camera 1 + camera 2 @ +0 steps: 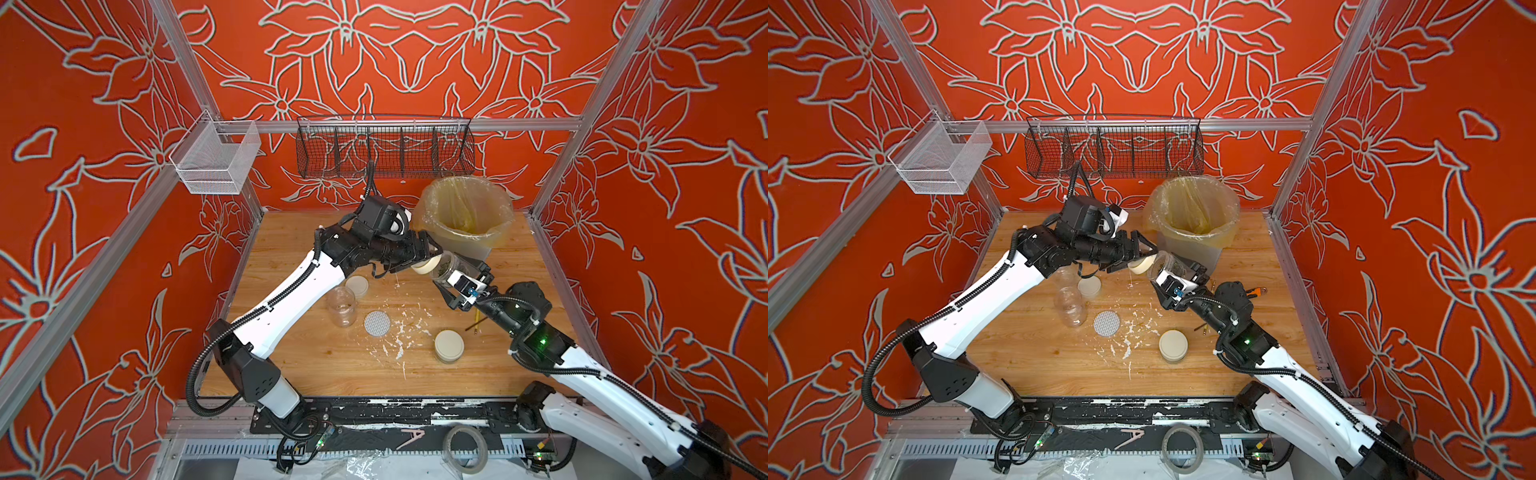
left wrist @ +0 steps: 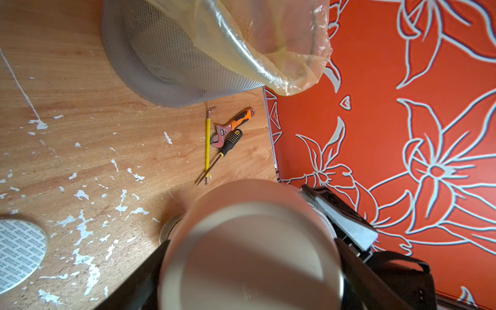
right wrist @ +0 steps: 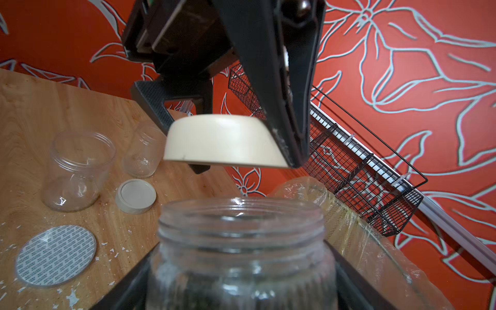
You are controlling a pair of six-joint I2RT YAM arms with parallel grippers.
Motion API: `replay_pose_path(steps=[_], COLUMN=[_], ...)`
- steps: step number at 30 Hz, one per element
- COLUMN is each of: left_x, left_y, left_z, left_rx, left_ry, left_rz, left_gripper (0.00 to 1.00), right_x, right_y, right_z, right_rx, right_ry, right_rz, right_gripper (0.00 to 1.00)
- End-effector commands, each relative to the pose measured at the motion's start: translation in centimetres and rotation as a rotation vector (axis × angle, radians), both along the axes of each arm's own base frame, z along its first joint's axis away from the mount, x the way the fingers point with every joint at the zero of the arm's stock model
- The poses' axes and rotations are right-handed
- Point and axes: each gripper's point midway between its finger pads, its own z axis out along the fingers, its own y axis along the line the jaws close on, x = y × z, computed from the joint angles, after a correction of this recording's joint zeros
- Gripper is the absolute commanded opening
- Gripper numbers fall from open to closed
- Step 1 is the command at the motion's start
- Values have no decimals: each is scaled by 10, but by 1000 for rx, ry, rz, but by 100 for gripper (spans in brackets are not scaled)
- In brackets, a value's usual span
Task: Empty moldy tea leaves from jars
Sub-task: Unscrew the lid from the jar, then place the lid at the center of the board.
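My right gripper [image 1: 452, 277] is shut on a clear jar [image 1: 445, 268], tilted with its open mouth toward the left arm. Dark tea leaves [image 1: 449, 262] show through the jar's wall. In the right wrist view this jar [image 3: 241, 255] fills the foreground between the black fingers. My left gripper [image 1: 428, 259] is shut on a round cream lid [image 1: 424, 265], held just off the jar's mouth. That lid [image 3: 222, 142] hangs apart from the rim, and the left jaws show around it. A lidded squat jar [image 1: 449, 345] stands on the table.
Two empty jars [image 3: 77, 169] [image 3: 143, 153], a loose lid [image 3: 135, 196] and a dotted white disc [image 1: 377, 323] sit mid-table among white flakes [image 1: 399, 332]. The lined grey bin [image 1: 461, 245] stands just behind the grippers. A wrench [image 2: 233, 126] and a screwdriver [image 2: 225, 150] lie near it.
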Motion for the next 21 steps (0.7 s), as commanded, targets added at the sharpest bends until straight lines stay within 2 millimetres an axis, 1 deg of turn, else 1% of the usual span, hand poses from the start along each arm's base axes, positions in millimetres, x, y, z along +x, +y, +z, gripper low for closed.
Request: replay_pose_path(steps=[1,4,6,9,12,14,17,21], left_x=[8,19,28,38,45,51,61,75], left_y=[14,31,46,59,61,60,57,55], left_z=[10,4,-5,-25,-47,-67,-95,-132], left_rx=[35,133,228,334,389,418,454,523], left_ry=[-53,-137,-204,-275,-307,-302,-284,-247], left_rz=[75,134,177,192,188,186,188,204], left_gripper=[43,43,43,43,43,43,43,42], right_x=[-7,-12,-15,-18,-23,-28,-36,-44], right_y=[-6,-12,-19,-32,-43,-48,-48,-44], right_z=[30,42,50,56,59,59,56,52], right_rx=[82,189,278,385,465,499,531,536], right_ry=[-72,-30,34,128,226,287,378,488], right_rz=[-3,1,-9,-45,-77,-83,-71,-47], right_gripper=[26,26,26,26,26,26,26,26])
